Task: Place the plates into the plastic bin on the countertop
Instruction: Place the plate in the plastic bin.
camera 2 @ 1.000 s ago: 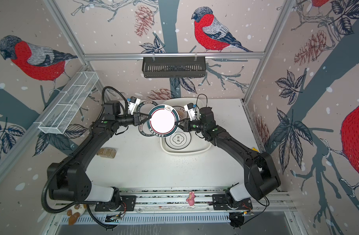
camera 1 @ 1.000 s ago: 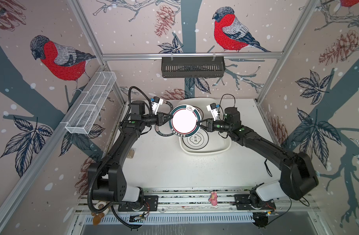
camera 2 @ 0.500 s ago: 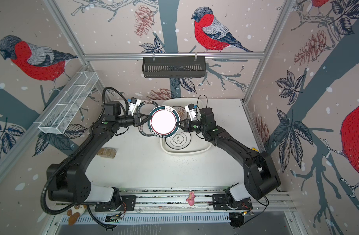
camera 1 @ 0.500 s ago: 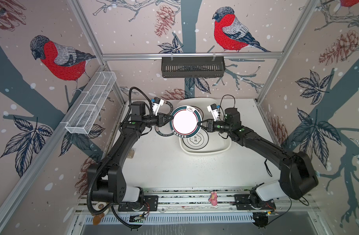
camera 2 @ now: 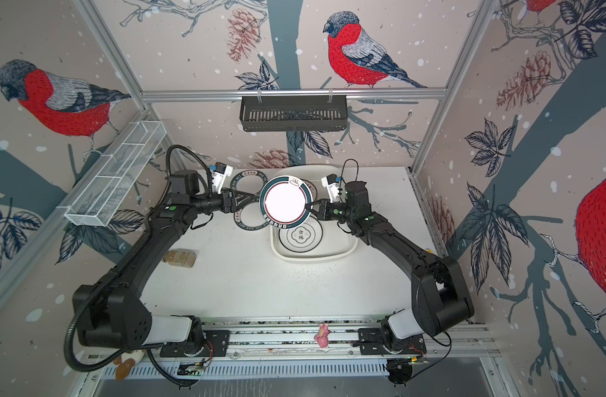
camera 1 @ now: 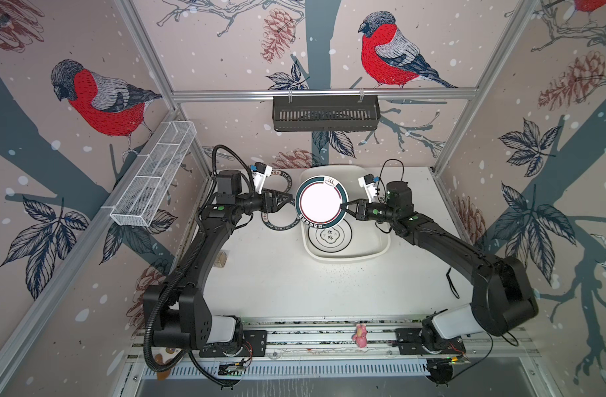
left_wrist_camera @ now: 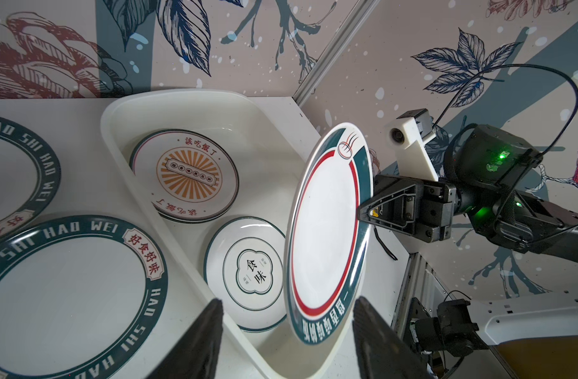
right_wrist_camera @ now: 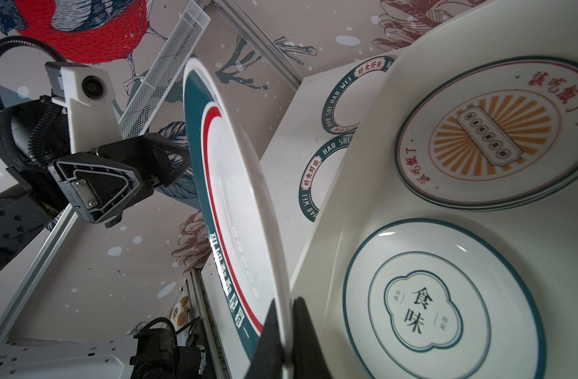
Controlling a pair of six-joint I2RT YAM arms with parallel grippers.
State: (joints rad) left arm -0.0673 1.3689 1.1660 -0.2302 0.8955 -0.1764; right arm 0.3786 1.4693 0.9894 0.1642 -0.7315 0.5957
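A green-rimmed plate [camera 1: 321, 202] [camera 2: 286, 201] with a red ring hangs tilted on edge over the plastic bin's [camera 1: 346, 259] left side. My right gripper [right_wrist_camera: 286, 328] [camera 1: 344, 206] is shut on its right rim. My left gripper [left_wrist_camera: 287, 305] [camera 1: 283, 202] stands open at the opposite rim, fingers [left_wrist_camera: 212, 328] clear of the plate [left_wrist_camera: 327, 236]. In the bin [left_wrist_camera: 123, 108] lie a white plate with black characters [left_wrist_camera: 251, 275] [camera 1: 330, 236] and stacked sunburst plates [left_wrist_camera: 189, 177] [right_wrist_camera: 477, 141]. Two green-rimmed plates [left_wrist_camera: 67, 295] [left_wrist_camera: 5, 177] rest on the countertop [camera 1: 277, 285] left of the bin.
A black slatted shelf [camera 1: 325, 113] hangs on the back wall and a white wire basket [camera 1: 153, 182] on the left wall. A small brown jar [camera 2: 180, 257] lies on the countertop's left. A pink figure [camera 1: 360, 338] sits on the front rail.
My left gripper has opened and let go of the plate's left rim. The right gripper stays shut on the plate, which has hardly moved.
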